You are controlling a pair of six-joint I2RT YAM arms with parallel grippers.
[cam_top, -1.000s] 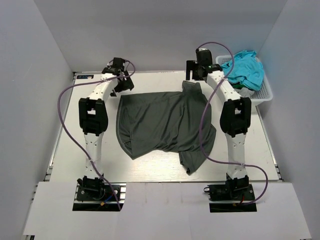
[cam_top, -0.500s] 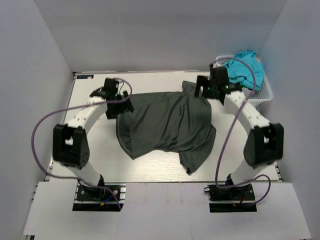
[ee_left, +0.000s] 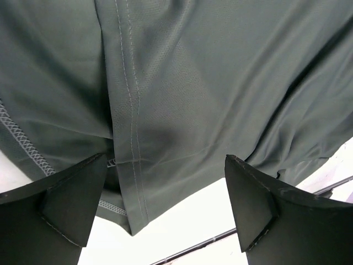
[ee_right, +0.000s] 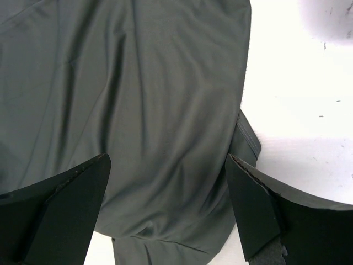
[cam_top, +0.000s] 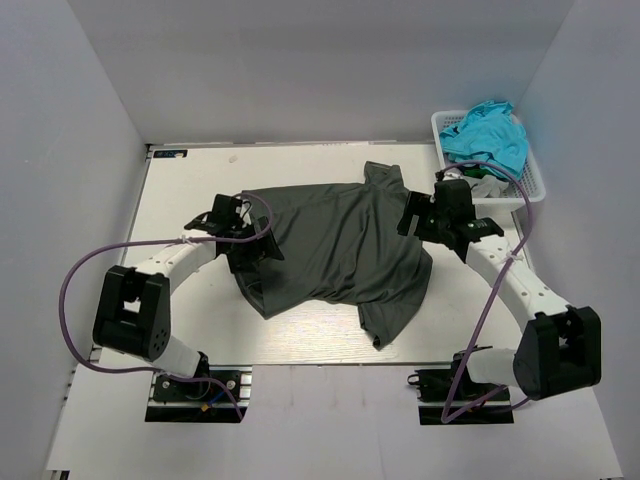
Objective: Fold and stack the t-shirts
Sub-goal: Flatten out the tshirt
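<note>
A dark charcoal-grey t-shirt (cam_top: 335, 245) lies spread and rumpled on the white table (cam_top: 180, 200). My left gripper (cam_top: 252, 250) is open over the shirt's left edge; its wrist view shows the stitched hem (ee_left: 132, 165) between the two fingers. My right gripper (cam_top: 418, 215) is open over the shirt's right edge; its wrist view shows smooth grey cloth (ee_right: 154, 138) between the fingers. A turquoise t-shirt (cam_top: 488, 135) lies heaped in the white basket (cam_top: 533, 185) at the back right, with a pale grey one (cam_top: 487, 186) under it.
White walls close the table at the back and both sides. Purple cables loop from both arms. The basket stands by the right arm's wrist. Bare table shows left of the shirt and along its front edge (cam_top: 300, 345).
Both arms have pulled back from the table's far edge toward me and are now over the shirt's left and right edges. The shirt has not visibly moved.
</note>
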